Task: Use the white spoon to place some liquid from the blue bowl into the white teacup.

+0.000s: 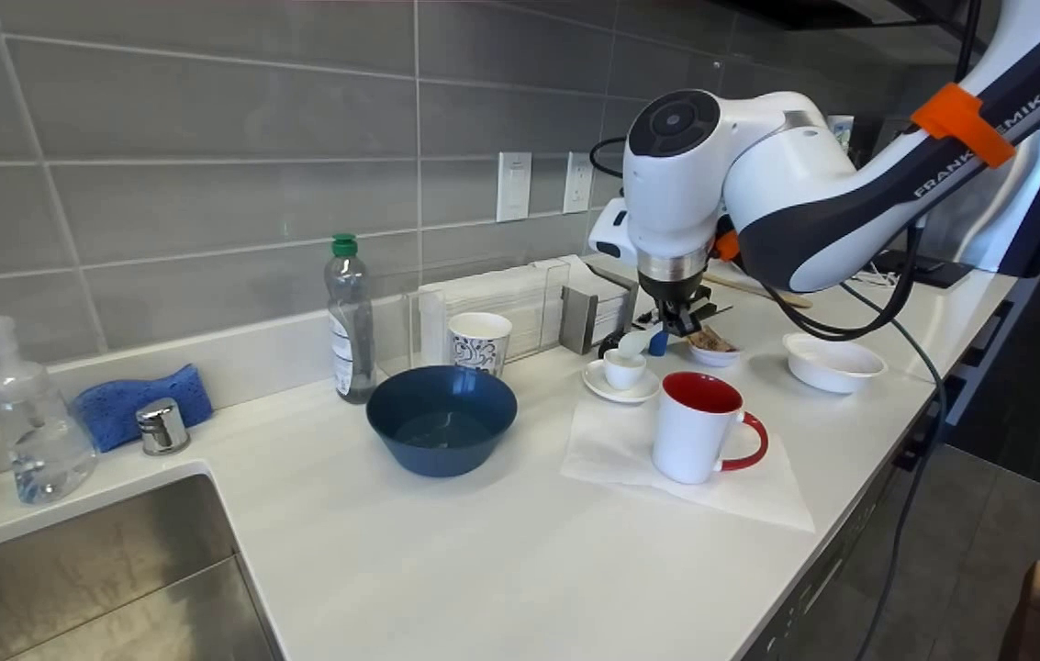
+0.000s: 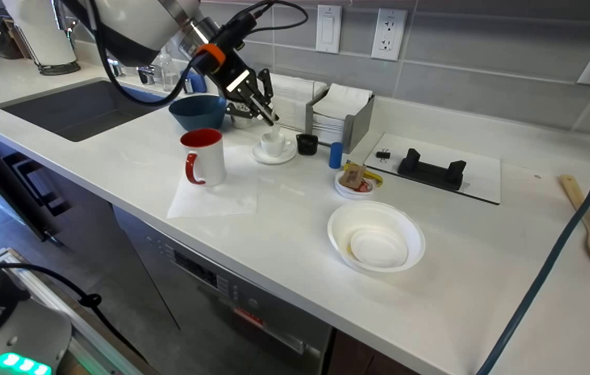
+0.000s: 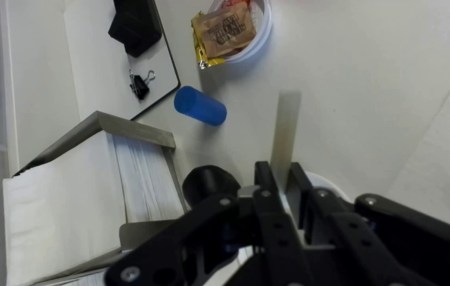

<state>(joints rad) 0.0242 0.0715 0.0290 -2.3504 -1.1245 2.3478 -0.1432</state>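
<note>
Slim white spoon [image 3: 286,123] pinched in our black claw [image 3: 279,169], scoop at the squat white teacup [image 1: 623,372]. If the handle twists, we'd likely dump any load on the round white saucer [image 1: 620,397].

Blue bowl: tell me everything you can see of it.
The blue bowl is dark, round and deep, with smooth, plain walls flaring up to a wide rim and no handle visible; plastic by the look, though unconfirmed. It stands upright on the white counter near the sink, with the patterned cup behind and the green-capped bottle close by in an exterior view; contact with either can't be judged. Any contents are too unclear to make out. The gripper isn't touching it.
</note>
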